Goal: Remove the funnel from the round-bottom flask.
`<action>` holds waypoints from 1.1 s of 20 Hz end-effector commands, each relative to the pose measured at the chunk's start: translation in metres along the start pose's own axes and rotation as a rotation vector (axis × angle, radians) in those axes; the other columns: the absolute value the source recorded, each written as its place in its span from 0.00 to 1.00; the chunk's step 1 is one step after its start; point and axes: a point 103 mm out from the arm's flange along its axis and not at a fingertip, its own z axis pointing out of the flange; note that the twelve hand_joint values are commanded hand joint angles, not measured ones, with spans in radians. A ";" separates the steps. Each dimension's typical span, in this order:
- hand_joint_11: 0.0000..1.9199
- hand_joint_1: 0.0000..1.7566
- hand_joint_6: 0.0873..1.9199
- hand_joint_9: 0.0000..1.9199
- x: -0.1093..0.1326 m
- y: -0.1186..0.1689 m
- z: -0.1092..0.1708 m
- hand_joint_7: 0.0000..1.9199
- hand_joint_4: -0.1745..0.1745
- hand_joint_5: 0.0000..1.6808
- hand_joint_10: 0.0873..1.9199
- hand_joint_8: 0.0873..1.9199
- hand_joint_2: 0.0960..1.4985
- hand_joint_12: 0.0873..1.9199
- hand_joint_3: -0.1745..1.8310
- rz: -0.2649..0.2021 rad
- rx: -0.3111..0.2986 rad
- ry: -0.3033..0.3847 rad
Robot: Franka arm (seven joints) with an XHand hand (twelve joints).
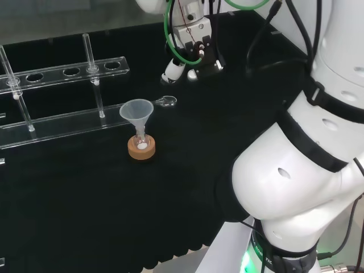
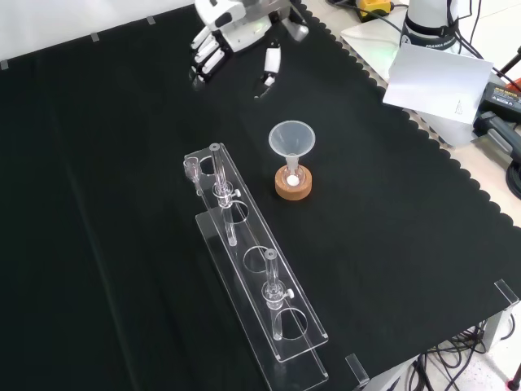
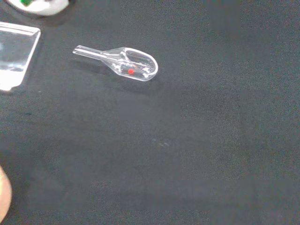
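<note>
A clear funnel (image 1: pixel 136 111) (image 2: pixel 292 138) stands with its stem in a small round-bottom flask (image 1: pixel 141 141) (image 2: pixel 292 174) that rests on a cork ring (image 1: pixel 141 152) (image 2: pixel 293 191). Something white shows in the flask. The hand (image 1: pixel 187 42) (image 2: pixel 236 34) hovers open with relaxed fingers, holding nothing. In the head view it is behind and to the right of the funnel; in the front view it is above and to the funnel's left, well apart from it.
A clear scoop (image 3: pixel 126 65) (image 1: pixel 168 102) with a red speck lies on the cloth between hand and funnel. A long clear rack (image 1: pixel 68 122) (image 2: pixel 252 269) with upright tubes stands left of the flask in the head view. White paper (image 2: pixel 435 77) lies off the cloth's corner.
</note>
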 end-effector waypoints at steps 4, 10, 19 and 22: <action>0.17 0.37 0.00 0.24 0.027 -0.047 -0.003 0.10 0.44 0.19 0.32 0.32 0.38 0.71 0.32 -0.038 0.051 0.001; 0.19 0.36 0.00 0.19 0.049 -0.061 -0.001 0.06 0.45 0.15 0.35 0.32 0.38 0.72 0.31 -0.087 0.092 -0.010; 0.18 0.33 0.00 0.10 0.075 -0.063 0.005 0.00 0.50 0.08 0.40 0.24 0.36 0.75 0.27 -0.142 0.158 -0.023; 0.17 0.32 0.00 0.07 0.080 -0.060 0.008 0.00 0.52 0.06 0.42 0.19 0.37 0.76 0.25 -0.157 0.178 -0.027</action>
